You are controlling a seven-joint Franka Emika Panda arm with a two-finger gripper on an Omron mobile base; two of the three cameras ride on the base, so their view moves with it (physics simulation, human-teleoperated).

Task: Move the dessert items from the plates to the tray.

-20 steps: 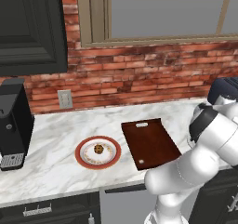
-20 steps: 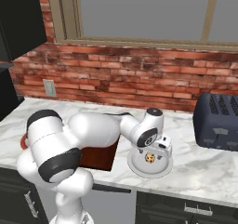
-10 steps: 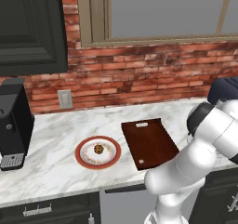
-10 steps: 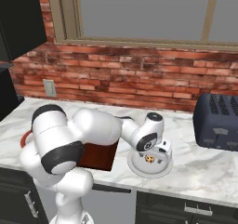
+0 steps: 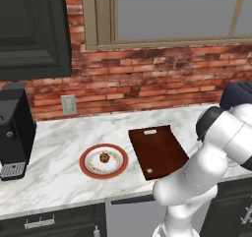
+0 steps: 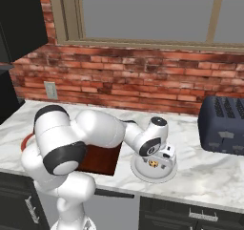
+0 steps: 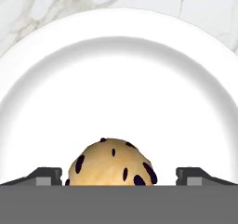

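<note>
Directly between the gripper's (image 7: 119, 175) widely spread, empty fingers (image 7: 45, 175) sits a small chocolate-chip cookie (image 7: 111, 163) on a white plate (image 7: 119, 74), likely light, stiff and crumbly, so best pinched gently across its rounded sides.

cookie (image 7: 111, 165) lower part hidden behind gripper in hand view, white plate (image 6: 143, 169) partly behind gripper (image 6: 157, 163), toaster (image 6: 224, 126) cropped right

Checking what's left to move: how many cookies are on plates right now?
2. One cookie on the red-rimmed plate left of the tray; another cookie on the white plate, between the open gripper's fingertips.
</note>
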